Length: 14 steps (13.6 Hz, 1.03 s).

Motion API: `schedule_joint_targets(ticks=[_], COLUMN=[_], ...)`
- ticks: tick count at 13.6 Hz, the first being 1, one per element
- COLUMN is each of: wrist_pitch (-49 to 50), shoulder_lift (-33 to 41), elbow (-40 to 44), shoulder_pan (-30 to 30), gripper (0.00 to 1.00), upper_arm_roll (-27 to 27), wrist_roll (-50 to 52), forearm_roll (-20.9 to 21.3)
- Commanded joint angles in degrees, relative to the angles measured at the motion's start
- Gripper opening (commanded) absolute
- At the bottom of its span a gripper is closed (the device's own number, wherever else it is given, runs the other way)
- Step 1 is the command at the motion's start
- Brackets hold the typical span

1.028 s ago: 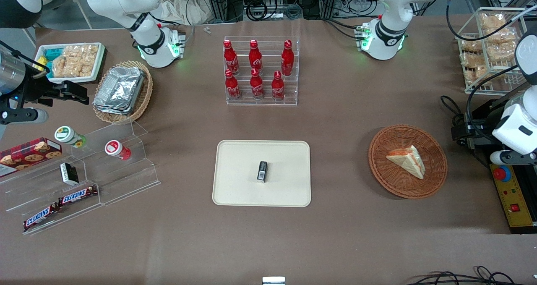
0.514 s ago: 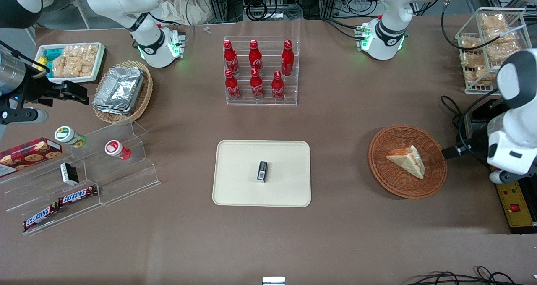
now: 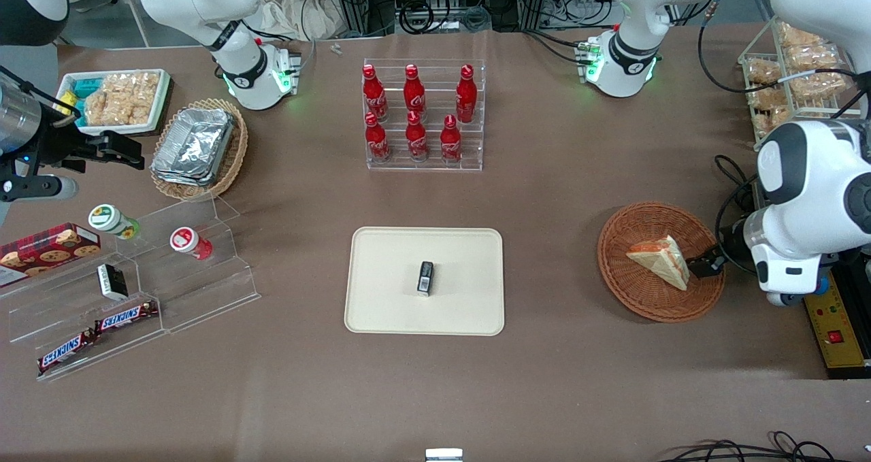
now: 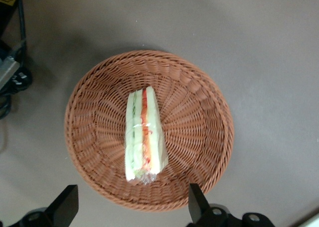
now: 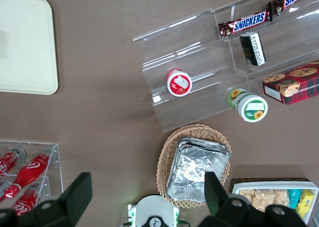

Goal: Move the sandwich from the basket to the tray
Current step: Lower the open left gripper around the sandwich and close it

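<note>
The cream tray (image 3: 381, 312) lies flat on the brown table (image 3: 544, 394), nearest the front camera among the task's things, with a small dark packet (image 3: 425, 277) resting on its middle. Toward the working arm's end of the table sits the reddish-brown basket (image 3: 636, 302), well apart from the tray. The sandwich (image 3: 659, 261) lies inside it on edge, its cut side up; the wrist view shows the sandwich (image 4: 144, 136) as a wrapped wedge with green and orange-red layers along its edge, resting near the centre of the basket (image 4: 199, 122).

The left arm reaches in from the table's edge, its white wrist bent beside the basket. The gripper (image 3: 708, 266) hangs above the basket's rim, still well above the sandwich. In the wrist view its two dark fingers (image 4: 198, 201) stand wide apart, empty, the gripper (image 4: 130, 207) touching nothing.

Farther from the camera, red bottles (image 3: 415, 111) stand in a clear rack (image 3: 425, 162).
</note>
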State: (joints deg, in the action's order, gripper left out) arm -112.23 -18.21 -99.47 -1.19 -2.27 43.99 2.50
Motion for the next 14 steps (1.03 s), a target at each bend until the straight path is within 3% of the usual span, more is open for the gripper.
schedule_joint_targets(ticks=[1,9,14], wrist_pitch=[-6.40,-17.66,-19.78], shoulder_lift=[0.10,0.11,0.28], elbow=[-5.01,-13.10,-16.37], shoulder_pan=[0.66,2.33,2.16], gripper=[0.99,0.99,0.99], upper_arm_roll=[0.34,0.17,0.25], wrist_roll=[2.41,8.82,9.01], forearm_roll=[-0.21,-0.65,-0.65])
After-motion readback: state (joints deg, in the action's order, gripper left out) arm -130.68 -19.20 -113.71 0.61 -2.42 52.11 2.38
